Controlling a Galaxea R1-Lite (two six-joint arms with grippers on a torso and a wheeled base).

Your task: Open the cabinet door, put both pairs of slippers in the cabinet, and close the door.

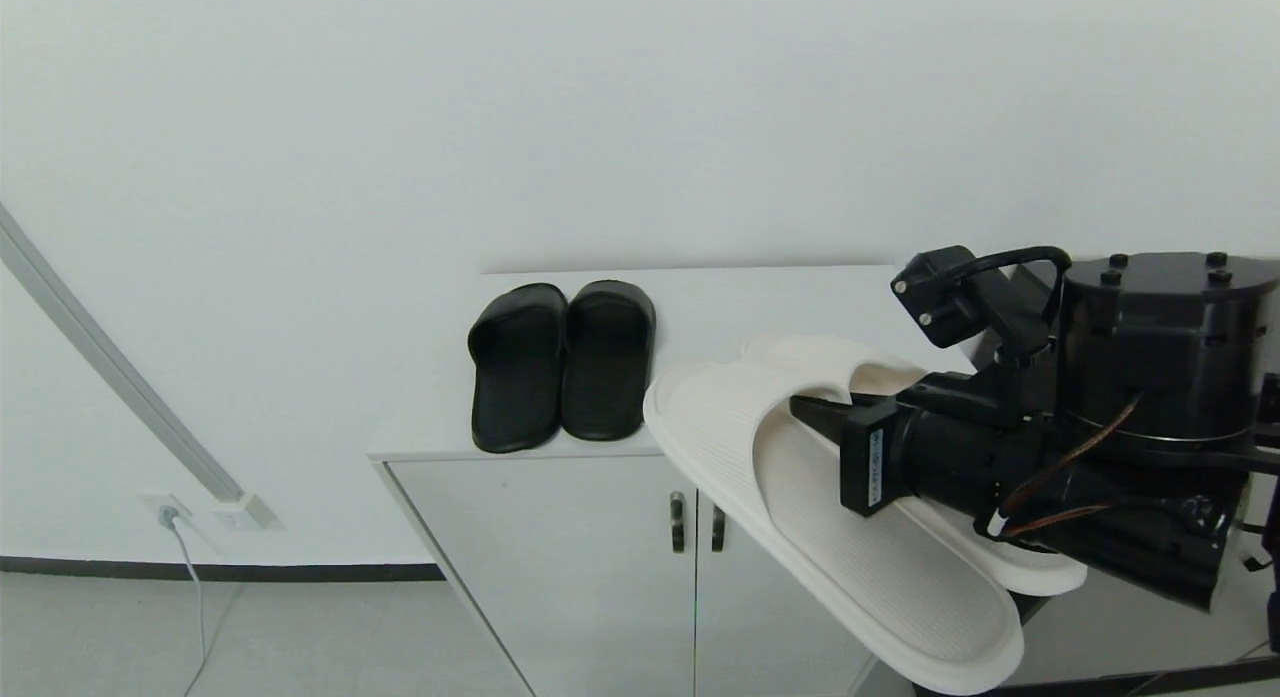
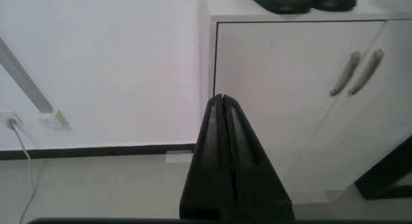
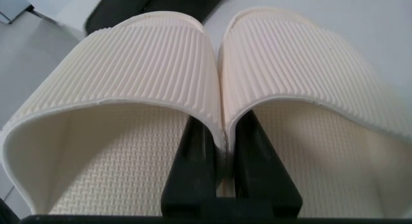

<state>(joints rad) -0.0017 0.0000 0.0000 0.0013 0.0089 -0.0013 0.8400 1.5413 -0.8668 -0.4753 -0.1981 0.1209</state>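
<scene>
While the right gripper (image 3: 223, 130) pinches the inner strap walls of the cream slippers (image 3: 148, 63) together, holding the pair tilted near the cabinet's right front, both cabinet doors (image 2: 283, 89) are closed. The left gripper (image 2: 222, 98), fingers pressed together and empty, sits low before the left door. It should probably spread, take a door handle (image 2: 346, 73) and swing it wide, clear of the soles. Farther back, the black slides (image 1: 560, 362) sit side by side on the cabinet top (image 1: 760, 297). A label (image 1: 876, 467) on the right gripper's housing is too small to read.

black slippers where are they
Head view: the black slippers sit side by side on the cabinet top, left end, left of the white slippers in the right claw.
</scene>
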